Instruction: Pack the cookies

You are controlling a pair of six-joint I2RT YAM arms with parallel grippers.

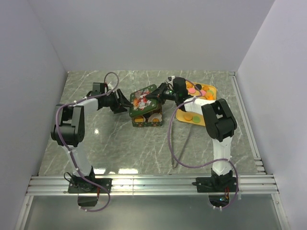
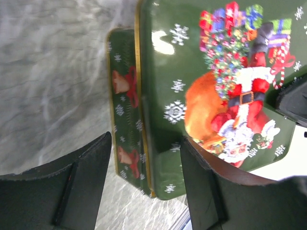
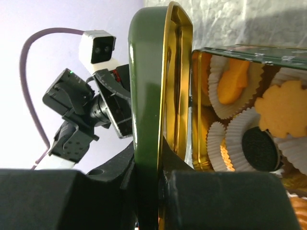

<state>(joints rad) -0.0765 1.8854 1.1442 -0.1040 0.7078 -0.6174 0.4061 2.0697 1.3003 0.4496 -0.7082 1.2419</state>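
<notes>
Lid placement over a partly filled Christmas tin. The right gripper (image 3: pixel 148 189) is clamped on the green Santa lid (image 3: pixel 146 96), pinching it by one edge and carrying it tilted above the open tin (image 2: pixel 123 120). The left gripper (image 2: pixel 144 158) has its fingers spread wide at the tin's near corner, with the tin wall and a lid corner between them; no firm hold is visible. Packed cookies (image 3: pixel 280 109), orange shapes and one dark sandwich disc, sit in white paper cups (image 3: pixel 240 136) inside the tin. More loose cookies (image 1: pixel 195 89) lie on the yellow tray (image 1: pixel 213 91) just beside the tin on its right. Likely hazards are several. The edge grip may let the lid pivot or slip. A skewed descent may catch the lid on the tin's rim, or on the left fingers, which stand in its path. Cups riding high may be crushed. Sealing now would strand the tray's cookies. The two wrists work close together, so contact between them is possible. The right arm's purple cable (image 1: pixel 170 134) trails over the marbled table (image 1: pixel 120 143), near the tin.
</notes>
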